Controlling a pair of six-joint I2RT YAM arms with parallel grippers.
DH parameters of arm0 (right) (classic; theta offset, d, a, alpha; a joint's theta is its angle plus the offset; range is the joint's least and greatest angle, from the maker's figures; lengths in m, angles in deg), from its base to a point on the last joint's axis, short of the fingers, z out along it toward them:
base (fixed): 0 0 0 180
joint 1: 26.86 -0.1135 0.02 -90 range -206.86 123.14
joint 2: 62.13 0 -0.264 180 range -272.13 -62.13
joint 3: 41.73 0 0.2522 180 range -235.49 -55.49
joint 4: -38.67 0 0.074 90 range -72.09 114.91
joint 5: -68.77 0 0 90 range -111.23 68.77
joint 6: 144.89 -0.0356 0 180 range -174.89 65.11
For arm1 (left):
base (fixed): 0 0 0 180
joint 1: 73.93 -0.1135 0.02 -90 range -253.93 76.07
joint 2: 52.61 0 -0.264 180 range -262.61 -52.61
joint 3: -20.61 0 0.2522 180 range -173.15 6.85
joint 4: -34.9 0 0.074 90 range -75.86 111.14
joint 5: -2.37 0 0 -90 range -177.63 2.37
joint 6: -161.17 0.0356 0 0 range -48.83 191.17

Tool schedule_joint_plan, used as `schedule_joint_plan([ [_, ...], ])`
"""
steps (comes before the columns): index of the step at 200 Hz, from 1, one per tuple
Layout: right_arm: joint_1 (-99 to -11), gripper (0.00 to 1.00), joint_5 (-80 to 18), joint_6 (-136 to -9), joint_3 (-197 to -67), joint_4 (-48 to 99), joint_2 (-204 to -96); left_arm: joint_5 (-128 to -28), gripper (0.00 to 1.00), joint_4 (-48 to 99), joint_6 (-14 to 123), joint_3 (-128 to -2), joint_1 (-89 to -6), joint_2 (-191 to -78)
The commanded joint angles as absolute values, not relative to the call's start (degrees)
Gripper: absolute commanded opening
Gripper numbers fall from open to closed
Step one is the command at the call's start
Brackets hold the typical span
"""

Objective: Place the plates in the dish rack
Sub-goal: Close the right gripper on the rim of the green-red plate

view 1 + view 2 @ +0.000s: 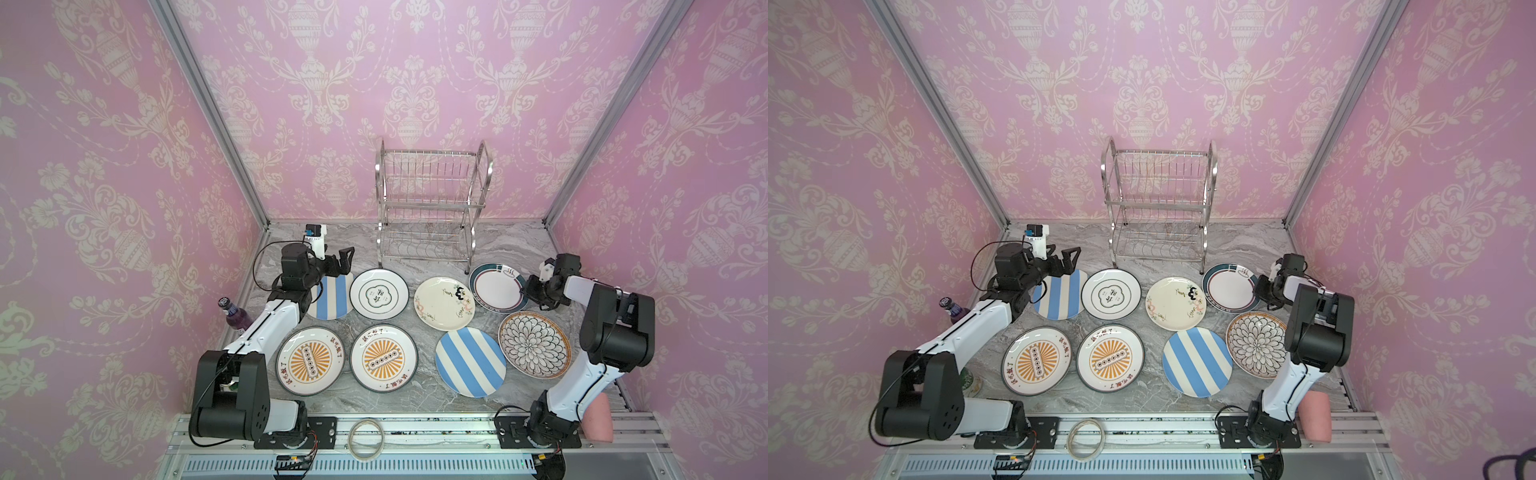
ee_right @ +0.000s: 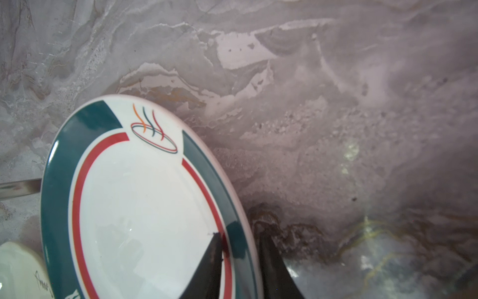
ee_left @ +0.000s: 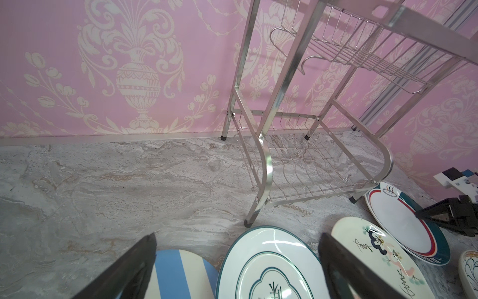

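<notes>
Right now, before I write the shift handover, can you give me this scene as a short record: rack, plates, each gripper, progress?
dish rack: upright at the back of the table, both tiers empty
plates: eight, all lying on the table
left gripper: open, holding nothing
right gripper: jaws on either side of the rim of the teal-rimmed plate; firm grip not clear
progress: no plate loaded yet

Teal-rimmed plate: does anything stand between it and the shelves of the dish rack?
Nothing visible does. The teal-rimmed plate lies beside a front leg of the dish rack, and both shelves hold no plates.
</notes>
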State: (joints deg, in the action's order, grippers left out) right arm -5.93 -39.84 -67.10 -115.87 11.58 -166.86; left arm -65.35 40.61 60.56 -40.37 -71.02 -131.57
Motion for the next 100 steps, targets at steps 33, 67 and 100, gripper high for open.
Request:
schedule_joint_plan([
  [33,-6.6,0.1,-36.6,-66.1,-115.7,8.5,-163.3,-64.7,0.99,38.7,61.9,-42.0,-70.5,-130.8],
  [67,-6.6,0.0,-34.5,-65.3,-116.9,7.0,-161.5,-64.6,0.99,39.0,61.5,-42.2,-70.5,-130.9],
  [100,-6.6,0.0,-34.1,-65.2,-116.1,6.8,-159.7,-64.7,0.99,39.0,61.5,-42.2,-70.5,-130.8],
])
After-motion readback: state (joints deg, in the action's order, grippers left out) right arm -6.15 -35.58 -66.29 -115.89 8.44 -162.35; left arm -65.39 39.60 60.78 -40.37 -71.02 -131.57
